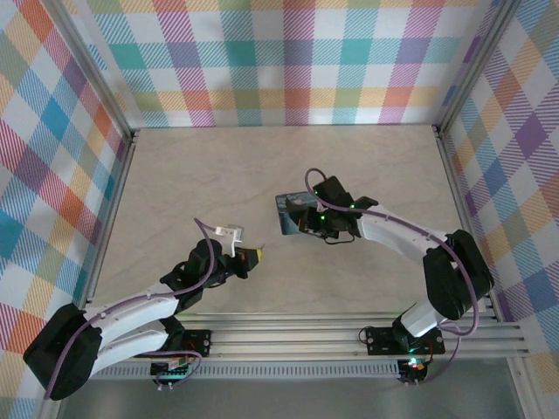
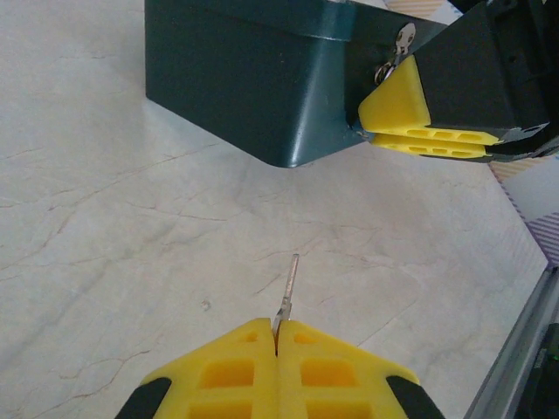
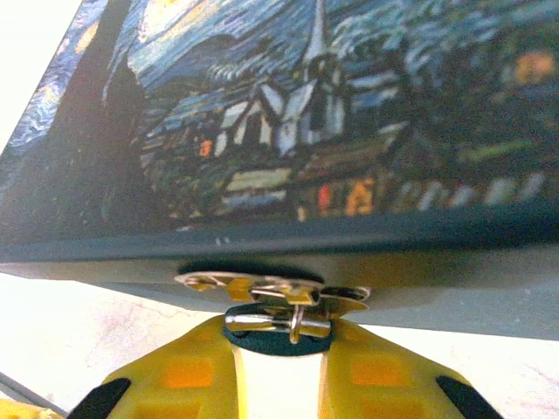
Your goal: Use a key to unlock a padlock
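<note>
Left gripper (image 2: pixel 278 339) closed on key (image 2: pixel 287 286), blade pointing 12 o'clock. Box (image 2: pixel 236 78) at 1 o'clock. Right gripper (image 3: pixel 279 349) clamps padlock (image 3: pixel 278 326) at box front.

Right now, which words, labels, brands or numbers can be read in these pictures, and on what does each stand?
None can be read.
The box lid bears only a painted night village.
The key in the left claw and the padlock show no legible marking.
</note>
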Tool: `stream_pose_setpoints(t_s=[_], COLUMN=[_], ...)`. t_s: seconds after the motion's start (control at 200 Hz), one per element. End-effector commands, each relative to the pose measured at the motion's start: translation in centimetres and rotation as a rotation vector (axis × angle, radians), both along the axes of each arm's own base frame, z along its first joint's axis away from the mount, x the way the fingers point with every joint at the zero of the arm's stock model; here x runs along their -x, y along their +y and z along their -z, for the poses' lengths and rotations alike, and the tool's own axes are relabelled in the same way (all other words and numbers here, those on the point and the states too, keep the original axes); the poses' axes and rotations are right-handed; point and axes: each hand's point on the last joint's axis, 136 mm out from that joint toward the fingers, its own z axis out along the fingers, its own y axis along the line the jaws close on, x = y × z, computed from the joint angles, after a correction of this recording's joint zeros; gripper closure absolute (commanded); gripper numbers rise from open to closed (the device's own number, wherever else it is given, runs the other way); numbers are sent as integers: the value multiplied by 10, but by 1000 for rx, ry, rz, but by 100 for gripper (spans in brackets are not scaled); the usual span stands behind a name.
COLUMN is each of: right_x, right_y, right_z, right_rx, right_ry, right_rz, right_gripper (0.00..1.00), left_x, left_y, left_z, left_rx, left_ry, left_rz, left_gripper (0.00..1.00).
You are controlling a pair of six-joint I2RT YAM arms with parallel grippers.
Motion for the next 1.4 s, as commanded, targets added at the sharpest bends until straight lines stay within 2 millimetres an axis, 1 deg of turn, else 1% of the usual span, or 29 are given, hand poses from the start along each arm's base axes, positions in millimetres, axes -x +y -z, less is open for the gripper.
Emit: stream_pose_setpoints(t_s=[0.0,0.11,0.31,0.43,0.525,0.62,0.875,1.005,1.135,1.24,1.395], right_x=[1,2,2,1,0,-1,-5,-9,-11,-10,-10], right_y=[-2,-1,0,-1,-2,-3,0,1,0,0,0], right_z=[-26,-34,-38,-45,-48,-50,-55,-58,-57,-55,-53], right_rx=[-31,-35,-73,-95,-114,-125,-154,-167,-173,-173,-178], right_ry=[13,27,62,76,97,112,137,145,159,168,177], right_rz=[43,42,63,74,83,86,91,90,91,94,96], right_gripper=[100,100,100,100,100,100,100,100,100,100,100], left_x=[-9,-13,-17,-20,-23,-27,-39,-44,-51,-56,-60], left_y=[-14,-28,-59,-70,-79,-88,-100,-103,-109,-109,-108], left_z=[-28,-34,-45,-44,-40,-40,-42,-38,-33,-30,-32], left_rx=[73,119,207,242,259,291,330,335,341,346,356], left_ry=[-62,-68,-112,-123,-91,-77,-78,-73,-51,-42,-49], left_rz=[34,72,167,195,217,234,222,213,205,187,189], left_gripper=[100,100,100,100,100,100,100,100,100,100,100])
